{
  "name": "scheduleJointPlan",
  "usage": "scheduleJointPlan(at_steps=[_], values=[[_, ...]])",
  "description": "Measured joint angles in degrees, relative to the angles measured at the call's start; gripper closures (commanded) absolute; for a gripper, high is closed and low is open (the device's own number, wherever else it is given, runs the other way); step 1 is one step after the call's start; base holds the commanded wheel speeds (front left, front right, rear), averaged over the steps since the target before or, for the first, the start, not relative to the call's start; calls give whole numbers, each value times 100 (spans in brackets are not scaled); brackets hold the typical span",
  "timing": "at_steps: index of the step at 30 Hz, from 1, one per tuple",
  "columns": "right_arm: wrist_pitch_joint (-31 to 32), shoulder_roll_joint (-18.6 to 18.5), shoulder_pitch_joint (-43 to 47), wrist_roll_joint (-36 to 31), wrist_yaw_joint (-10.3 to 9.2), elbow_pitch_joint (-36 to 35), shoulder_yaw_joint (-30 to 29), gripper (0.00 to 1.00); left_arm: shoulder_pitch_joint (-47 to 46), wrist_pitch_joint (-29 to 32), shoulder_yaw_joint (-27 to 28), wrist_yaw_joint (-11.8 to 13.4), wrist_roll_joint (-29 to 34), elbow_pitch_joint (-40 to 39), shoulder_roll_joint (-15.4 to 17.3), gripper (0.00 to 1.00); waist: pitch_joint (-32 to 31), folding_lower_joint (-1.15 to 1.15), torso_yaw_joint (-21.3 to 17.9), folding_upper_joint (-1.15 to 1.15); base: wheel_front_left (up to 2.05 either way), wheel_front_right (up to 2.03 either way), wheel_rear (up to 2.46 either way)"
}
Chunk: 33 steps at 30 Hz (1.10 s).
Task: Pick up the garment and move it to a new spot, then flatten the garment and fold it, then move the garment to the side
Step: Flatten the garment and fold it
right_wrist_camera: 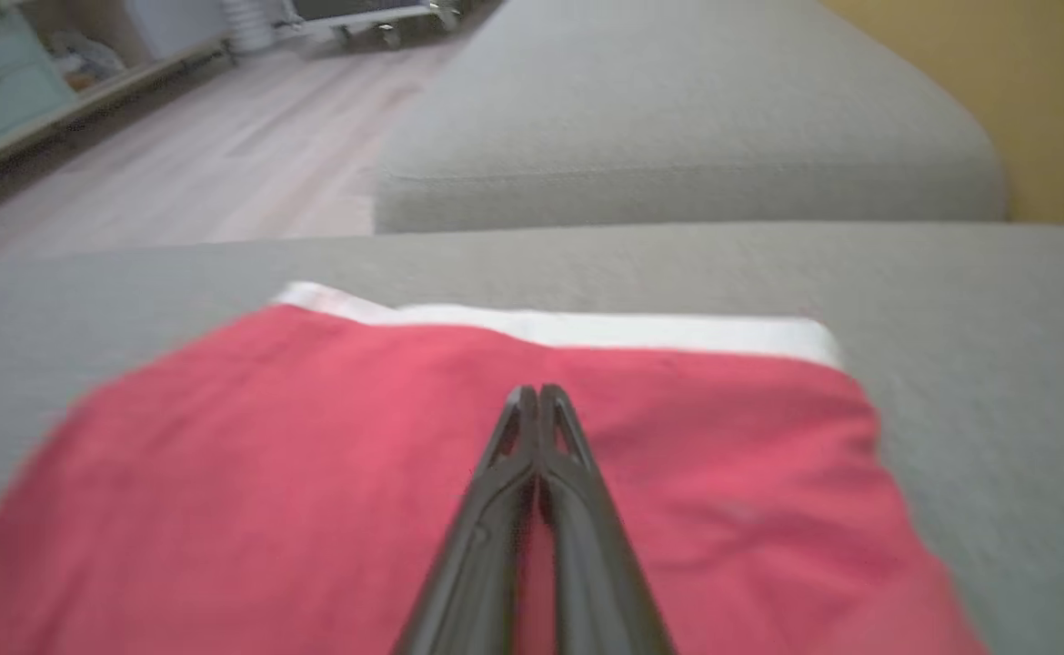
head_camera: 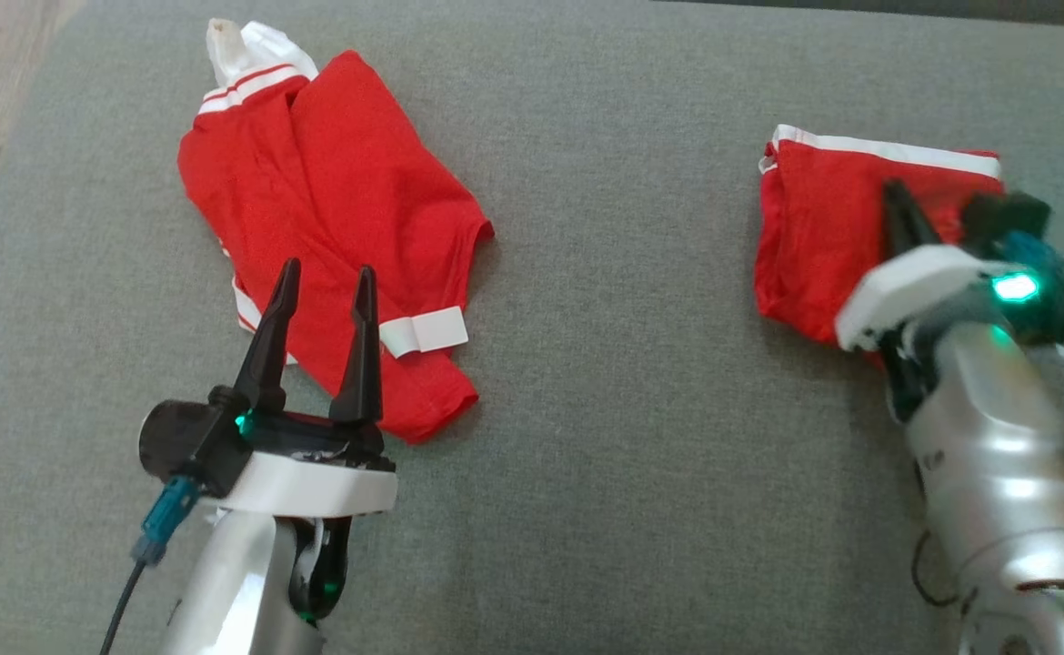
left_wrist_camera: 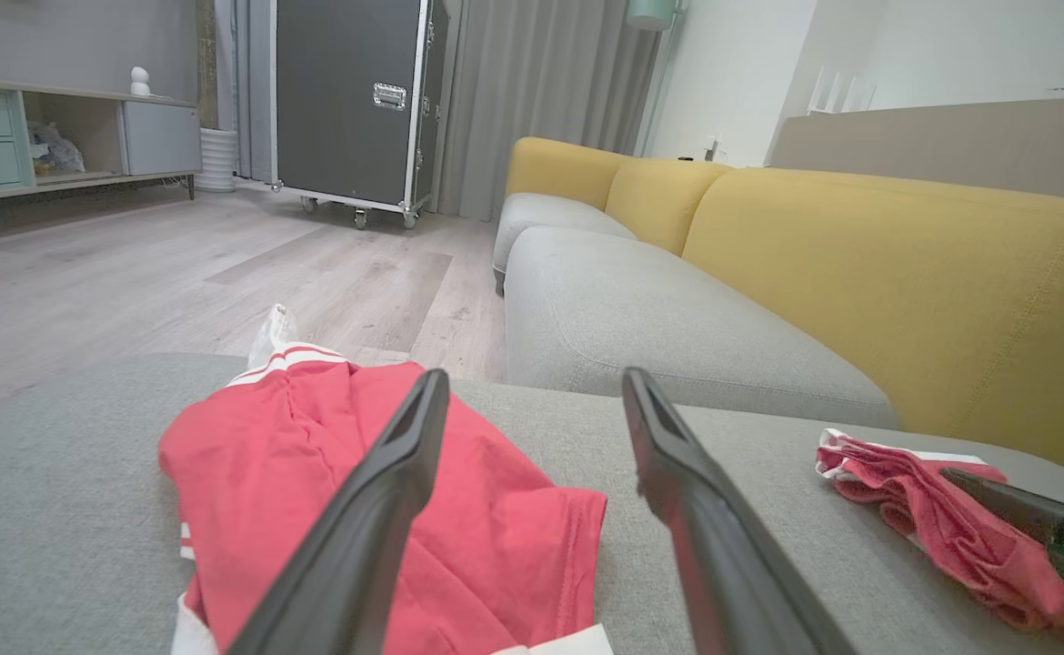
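The folded red garment with a white band (head_camera: 823, 227) lies near the right edge of the grey fabric cushion (head_camera: 623, 382). The right gripper (right_wrist_camera: 539, 393), fingers together, seems to press it for sliding aside. The left gripper (head_camera: 328, 269) hovers spread open.

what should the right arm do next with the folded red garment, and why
Probably lift the right gripper slightly: its fingers are shut atop the folded red garment, but pinched cloth isn't clearly visible, so a small lift would test the hold.
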Motion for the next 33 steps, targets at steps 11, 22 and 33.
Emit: scheduleJointPlan(at_steps=[11,22,33], values=[[-7,2,418,1423,0,-11,2340,100,4,0,-5,3,-58,10,-2,0,-210,0,-59,0,0,0,0],[-8,5,456,1645,0,-207,2538,100,121,0,211,4,4,-33,-3,0,-559,0,-397,0,0,0,0],[-15,5,1481,833,0,-2286,1343,100,602,0,525,67,14,-181,-2,0,-1072,-1,-1046,0,0,0,0]])
